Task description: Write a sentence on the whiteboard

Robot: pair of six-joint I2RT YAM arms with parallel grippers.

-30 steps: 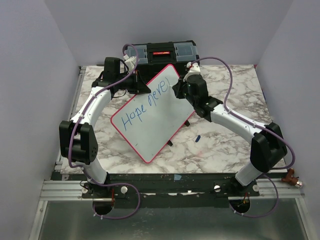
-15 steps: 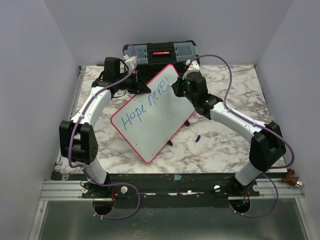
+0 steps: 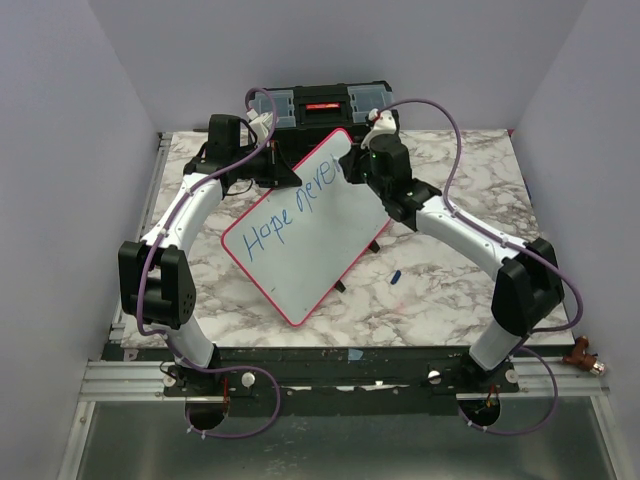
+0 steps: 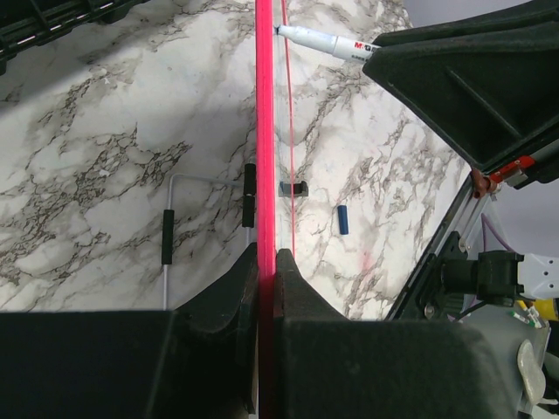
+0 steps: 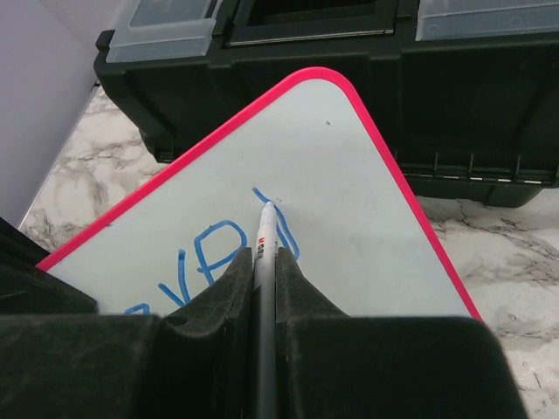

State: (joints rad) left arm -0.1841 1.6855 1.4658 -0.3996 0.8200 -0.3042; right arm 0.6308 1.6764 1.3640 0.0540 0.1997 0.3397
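Note:
The whiteboard [image 3: 300, 235], white with a red-pink frame, stands tilted at the table's middle with blue writing "Hope never" on it. My left gripper [image 3: 283, 170] is shut on its upper left edge; in the left wrist view [image 4: 265, 262] the red frame [image 4: 265, 131] runs between the jaws. My right gripper [image 3: 352, 165] is shut on a white marker [image 5: 265, 244], whose tip touches the board [image 5: 349, 218] at the last blue stroke near the top corner. The marker [image 4: 327, 43] also shows in the left wrist view.
A black toolbox [image 3: 320, 105] stands right behind the board, also in the right wrist view [image 5: 454, 105]. A small blue cap [image 3: 395, 276] lies on the marble table [image 3: 450, 290] to the board's right, seen too in the left wrist view [image 4: 342, 220]. The board's wire stand [image 4: 166, 236] rests behind it.
My right gripper has moved up and toward the board's top corner with the marker, adding to the last letter. The left arm and board have not moved.

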